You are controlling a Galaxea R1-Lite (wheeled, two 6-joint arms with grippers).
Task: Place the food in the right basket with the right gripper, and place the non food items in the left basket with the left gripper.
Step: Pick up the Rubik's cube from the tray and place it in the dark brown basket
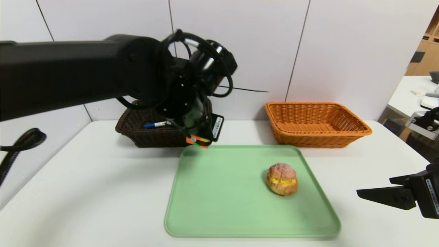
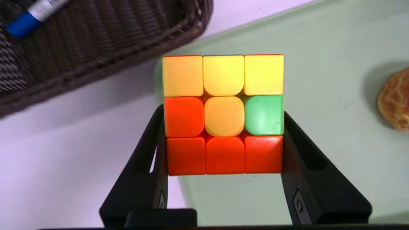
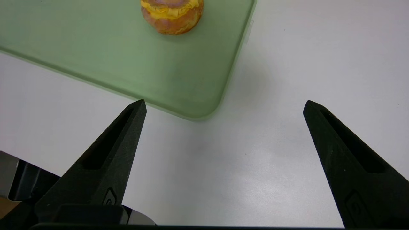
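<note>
My left gripper [image 2: 223, 124] is shut on a colourful puzzle cube [image 2: 223, 113], its jaws pressed on two opposite sides. It hangs in the air over the far left corner of the green tray [image 1: 223, 206], just in front of the dark brown left basket [image 1: 137, 135]; the cube [image 1: 198, 140] peeks out below the arm. A blue-capped marker [image 1: 155, 124] lies in that basket. A cream puff [image 1: 282, 179] sits on the tray's right half. The orange right basket [image 1: 315, 123] holds nothing visible. My right gripper [image 3: 223, 105] hovers open over the table, right of the tray.
The white table [image 1: 85, 192] reaches to a white panelled wall behind the baskets. A black cable [image 1: 17, 144] hangs at the far left. Another desk with clutter [image 1: 422, 99] stands beyond the table's right edge.
</note>
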